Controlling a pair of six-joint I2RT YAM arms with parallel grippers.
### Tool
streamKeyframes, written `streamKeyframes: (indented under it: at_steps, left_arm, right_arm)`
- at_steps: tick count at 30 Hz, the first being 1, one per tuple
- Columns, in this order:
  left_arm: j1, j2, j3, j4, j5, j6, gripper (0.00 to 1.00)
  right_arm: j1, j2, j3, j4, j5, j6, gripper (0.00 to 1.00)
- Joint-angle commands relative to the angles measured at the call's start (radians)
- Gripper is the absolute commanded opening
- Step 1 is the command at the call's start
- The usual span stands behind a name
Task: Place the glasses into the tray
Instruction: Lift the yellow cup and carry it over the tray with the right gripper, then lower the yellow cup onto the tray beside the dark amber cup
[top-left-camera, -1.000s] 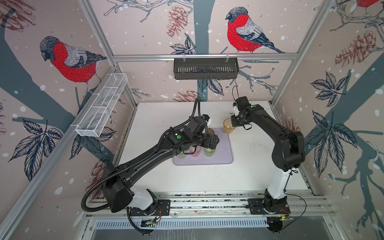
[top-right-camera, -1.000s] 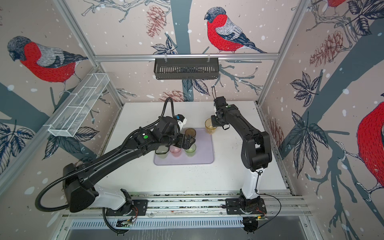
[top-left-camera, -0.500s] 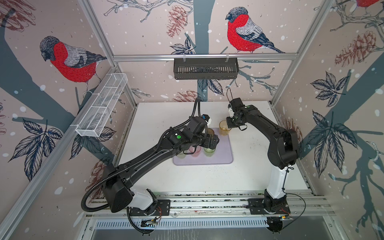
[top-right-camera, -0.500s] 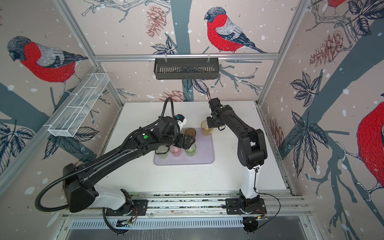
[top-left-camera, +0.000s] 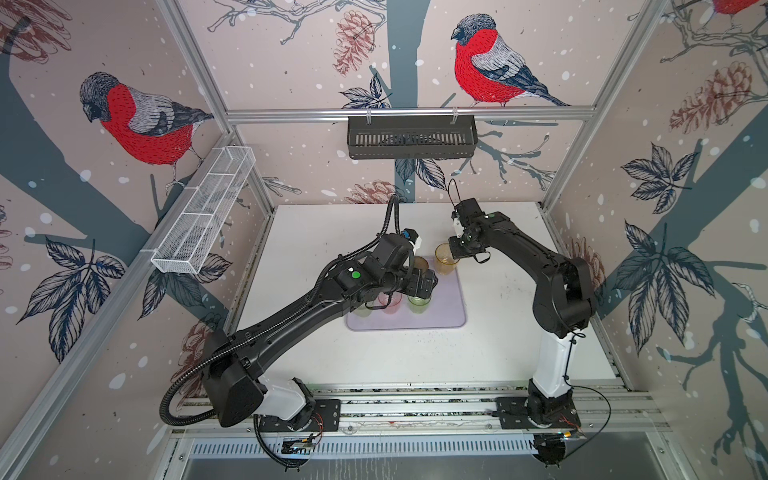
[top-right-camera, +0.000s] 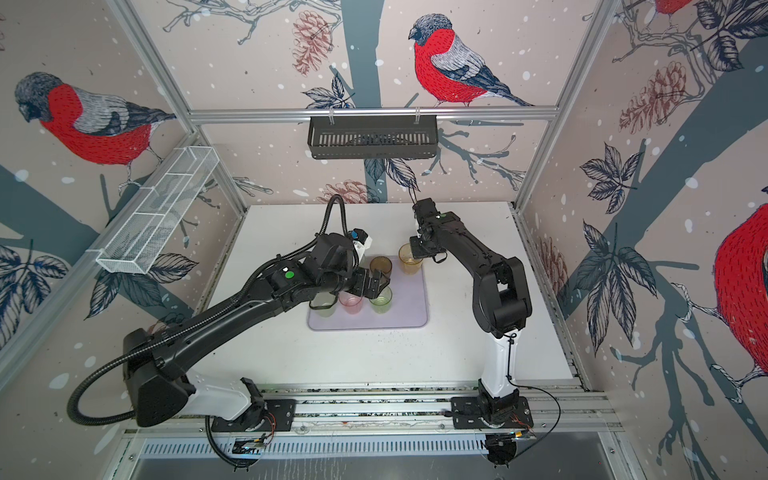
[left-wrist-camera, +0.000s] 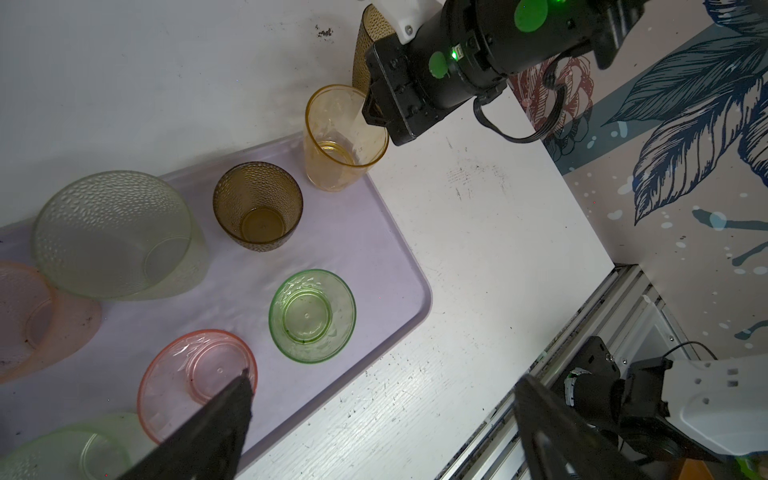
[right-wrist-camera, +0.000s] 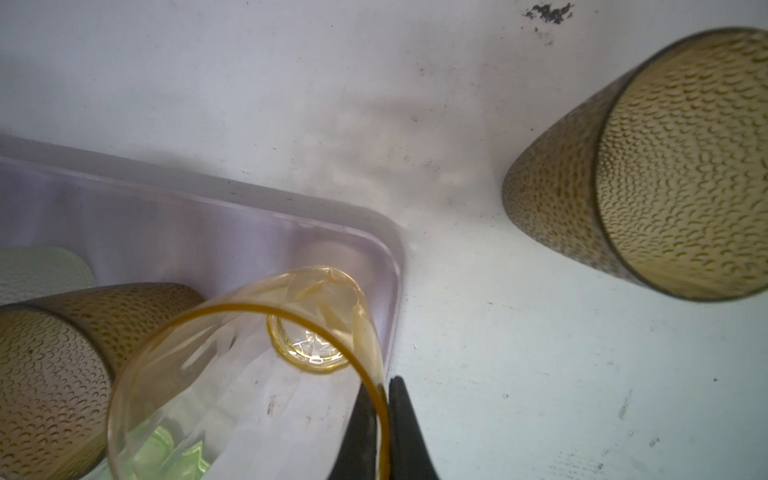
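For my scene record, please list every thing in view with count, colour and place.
white table: one, white, under everything.
pale lavender rectangular tray: one, lavender, mid-table.
translucent yellow-amber tumbler: one, amber, tilted over the tray's corner.
dimpled dark olive-brown tumblers: two, brown, one in the tray, one on the table.
pale frosted green tumblers: two, pale green, in the tray.
translucent pink tumblers: two, pink, in the tray.
brighter green tumbler: one, green, in the tray.
black slotted basket: one, black, back rail.
white wire mesh basket: one, white, left wall.
left gripper: one, black, open above the tray.
right gripper: one, black, pinching the yellow-amber tumbler's rim.
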Motion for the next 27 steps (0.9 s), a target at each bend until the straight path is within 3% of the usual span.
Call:
streamKeyframes:
  at_steps: [1, 27]
  left_arm:
    - [-0.002, -0.011, -0.007, 0.013, -0.015, -0.016, 0.98]
    - [-0.002, -0.026, -0.014, 0.007, -0.027, -0.021, 0.98]
  right_arm:
    - [0.007, 0.006, -0.009, 0.015, -0.002, 0.012, 0.03]
    - [0.021, 0.023, -0.021, 0.024, 0.002, 0.009, 0.03]
